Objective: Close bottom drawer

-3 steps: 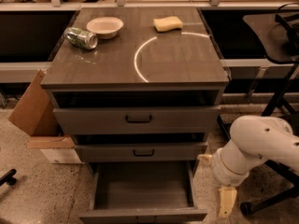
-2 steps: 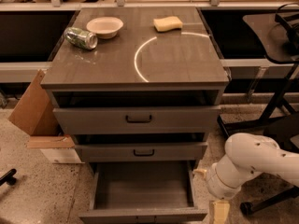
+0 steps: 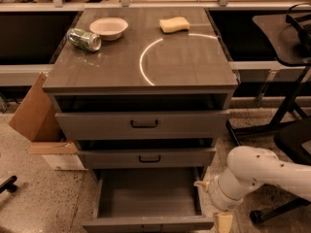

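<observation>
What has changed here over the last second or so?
The white arm sank lower and slid a little left, bringing its pincer down near the front right corner of the bottom drawer. It took hold of nothing. The drawer stayed pulled out; the can, bowl and sponge on top did not move.

Down at the bottom edge, the pincer (image 3: 223,223) sits just right of the front corner of the bottom drawer (image 3: 148,198), and the frame slices off the tip of its lower finger. The drawer's front panel runs into that same edge, and its handle can't be made out there. The white arm (image 3: 262,174) exits the frame on the right. Up on the counter (image 3: 184,62), the label on the can (image 3: 84,39) is too blurred to read.
</observation>
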Available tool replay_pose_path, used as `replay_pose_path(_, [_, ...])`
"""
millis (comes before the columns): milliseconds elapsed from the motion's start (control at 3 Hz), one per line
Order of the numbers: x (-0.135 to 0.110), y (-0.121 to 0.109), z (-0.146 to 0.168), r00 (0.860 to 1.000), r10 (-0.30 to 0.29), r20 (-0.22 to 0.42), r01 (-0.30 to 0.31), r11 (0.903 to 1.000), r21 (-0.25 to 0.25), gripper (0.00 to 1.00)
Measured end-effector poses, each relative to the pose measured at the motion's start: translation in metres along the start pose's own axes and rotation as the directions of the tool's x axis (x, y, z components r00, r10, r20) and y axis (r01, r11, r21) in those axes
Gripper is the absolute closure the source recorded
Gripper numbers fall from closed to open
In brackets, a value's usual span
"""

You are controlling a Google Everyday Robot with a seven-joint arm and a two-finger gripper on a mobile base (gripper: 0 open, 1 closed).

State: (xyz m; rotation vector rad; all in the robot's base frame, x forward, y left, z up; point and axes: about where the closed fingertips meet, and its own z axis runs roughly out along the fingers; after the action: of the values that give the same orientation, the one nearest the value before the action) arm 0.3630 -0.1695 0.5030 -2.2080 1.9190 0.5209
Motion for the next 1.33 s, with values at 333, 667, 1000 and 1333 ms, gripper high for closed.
replay_pose_path(333, [0.008,-0.006,0.043,0.995,-0.088,0.039,0.089,0.9959,-0.015,0.0])
replay_pose_path(667, [0.02,-0.013,0.098,0.99,-0.125,0.068,0.129,0.9902,-0.054,0.0])
replay_pose_path(1000, [0.028,-0.014,0.165,0.986,-0.112,0.125,0.128,0.9832,-0.13,0.0])
replay_pose_path(1333, [0.028,-0.01,0.169,0.985,-0.109,0.13,0.127,0.9823,-0.137,0.0])
